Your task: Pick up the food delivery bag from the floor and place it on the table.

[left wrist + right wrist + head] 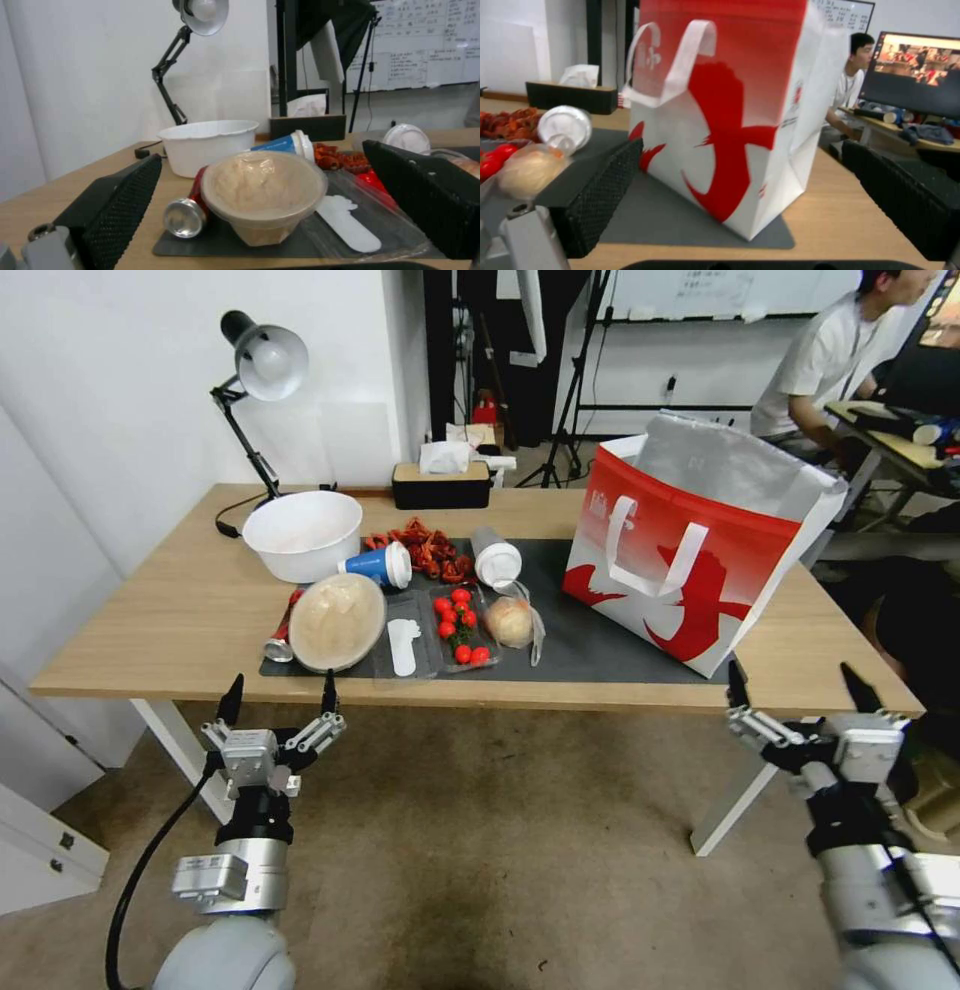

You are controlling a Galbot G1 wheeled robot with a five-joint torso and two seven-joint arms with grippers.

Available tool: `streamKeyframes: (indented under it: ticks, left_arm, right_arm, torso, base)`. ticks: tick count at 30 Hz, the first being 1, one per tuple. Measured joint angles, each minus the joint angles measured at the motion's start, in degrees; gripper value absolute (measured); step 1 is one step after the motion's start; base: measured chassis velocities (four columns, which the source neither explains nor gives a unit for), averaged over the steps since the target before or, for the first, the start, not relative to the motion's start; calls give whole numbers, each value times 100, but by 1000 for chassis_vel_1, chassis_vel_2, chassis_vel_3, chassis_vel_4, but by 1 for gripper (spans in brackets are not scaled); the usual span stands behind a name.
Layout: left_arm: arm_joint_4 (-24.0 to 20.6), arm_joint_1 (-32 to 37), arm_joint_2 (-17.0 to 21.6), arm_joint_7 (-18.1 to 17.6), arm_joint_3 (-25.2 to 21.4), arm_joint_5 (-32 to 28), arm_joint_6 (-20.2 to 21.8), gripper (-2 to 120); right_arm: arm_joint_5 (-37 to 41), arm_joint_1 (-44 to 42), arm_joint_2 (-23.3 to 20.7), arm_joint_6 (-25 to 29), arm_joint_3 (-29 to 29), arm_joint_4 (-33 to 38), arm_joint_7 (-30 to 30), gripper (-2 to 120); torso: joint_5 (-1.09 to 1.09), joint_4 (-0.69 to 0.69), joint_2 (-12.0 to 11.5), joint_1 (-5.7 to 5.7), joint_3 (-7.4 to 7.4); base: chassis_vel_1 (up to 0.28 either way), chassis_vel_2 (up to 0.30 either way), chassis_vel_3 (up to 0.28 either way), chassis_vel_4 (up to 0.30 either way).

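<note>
food delivery bag (pixel 700 560) upright on table (pixel 180 620), both pincers spread before edge

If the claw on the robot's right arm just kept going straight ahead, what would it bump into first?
Most likely the food delivery bag: it stands on the table straight ahead of the open right gripper, though depth is hard to judge.

No text can be read; the whiteboard (pixel 425 48) writing and food delivery bag (pixel 720 112) print are illegible.
</note>
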Motion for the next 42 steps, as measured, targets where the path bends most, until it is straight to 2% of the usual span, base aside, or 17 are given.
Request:
streamKeyframes:
  ticks: [6, 13, 17, 42]
  left_arm:
    - [32, 21, -8, 106, 87, 26, -101, 100]
    - [140, 36, -42, 195, 171, 45, -183, 100]
    - [206, 43, -44, 202, 183, 58, -195, 100]
    - [430, 63, -97, 201, 235, 162, -276, 100]
  right_arm:
    - [-397, -44, 222, 122, -435, -111, 100, 100]
    - [-1175, -168, 507, 808, -1182, -503, 17, 100]
    - [-1331, -163, 612, 883, -1432, -617, 9, 100]
    - [-1571, -83, 652, 1206, -1575, -905, -128, 100]
  torso:
    - [0, 0, 0, 0, 0]
    - [0, 0, 0, 0, 0]
    - [-1, 0, 0, 0, 0]
    - [0, 0, 0, 0, 0]
  base:
    - [0, 0, 0, 0]
    - [0, 0, 0, 0]
    - [0, 0, 0, 0]
    - [0, 0, 0, 0]
